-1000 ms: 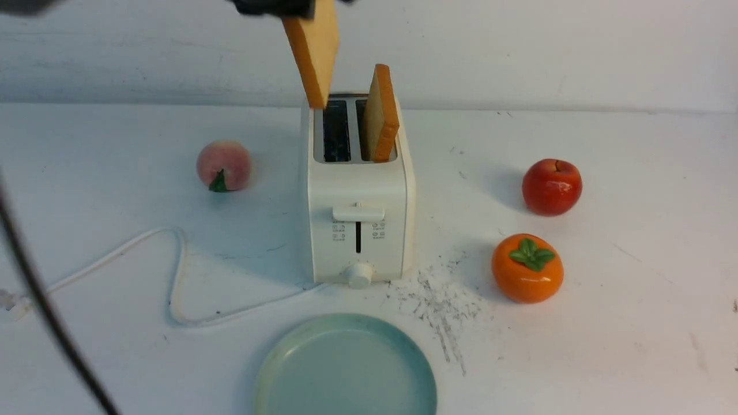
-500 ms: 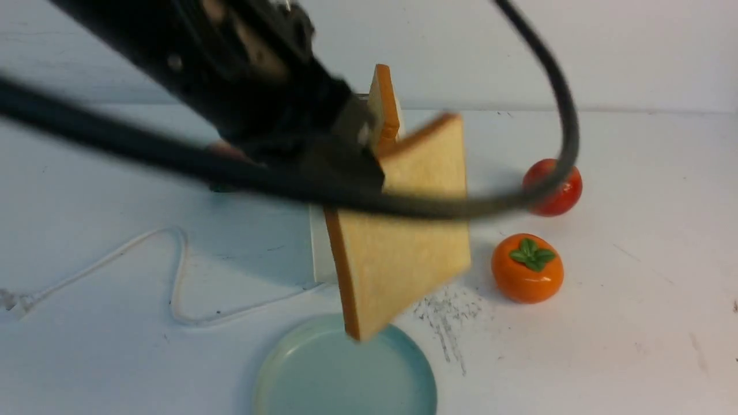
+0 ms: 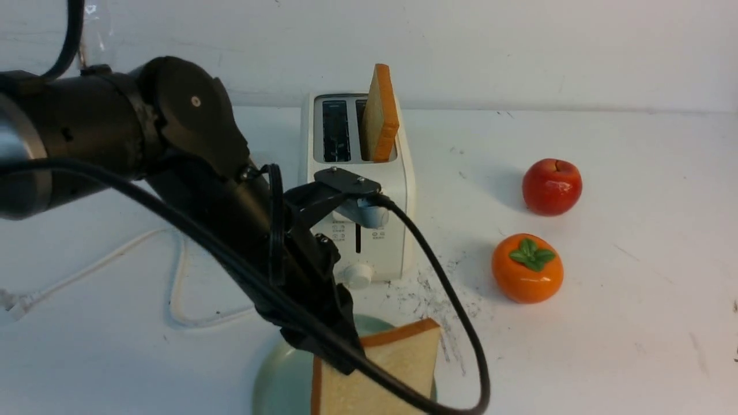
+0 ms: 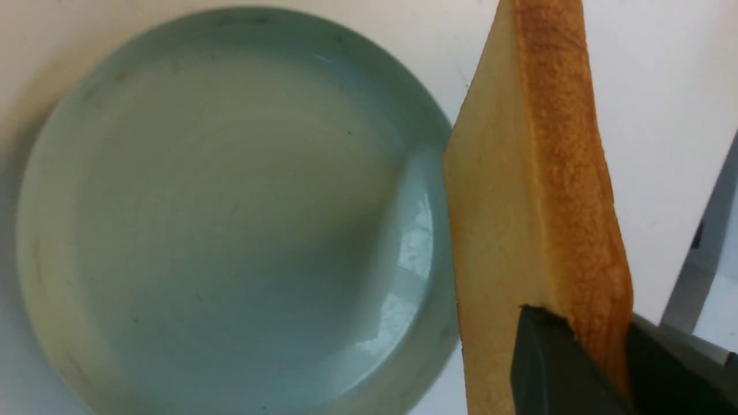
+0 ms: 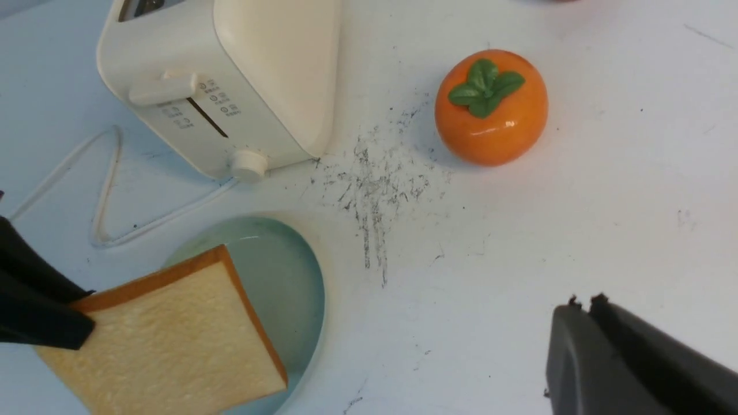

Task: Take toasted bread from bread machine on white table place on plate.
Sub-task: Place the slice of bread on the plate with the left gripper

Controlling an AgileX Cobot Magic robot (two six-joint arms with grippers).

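My left gripper [image 3: 340, 357] is shut on one corner of a slice of toasted bread [image 3: 392, 369] and holds it tilted, low over the pale blue-green plate [image 3: 277, 374] at the table's front. In the left wrist view the slice [image 4: 536, 173] stands edge-on between the fingers [image 4: 548, 357], above the plate's rim [image 4: 426, 173]. A second slice [image 3: 380, 112] stands in the right slot of the cream-white bread machine [image 3: 398, 196]; its left slot is empty. My right gripper [image 5: 582, 302] is shut and empty above bare white table [image 5: 519, 242], to the right of the plate [image 5: 282, 276].
A red apple [image 3: 552, 186] and an orange persimmon [image 3: 527, 267] sit right of the toaster. The white power cord [image 3: 179, 271] loops on the left. Grey-black scratch marks [image 3: 438, 300] lie between plate and persimmon. My left arm's black cable [image 3: 438, 288] hangs before the toaster.
My left arm has carried the slice from above the toaster's left slot forward and down to just over the plate. The second slice has not moved.
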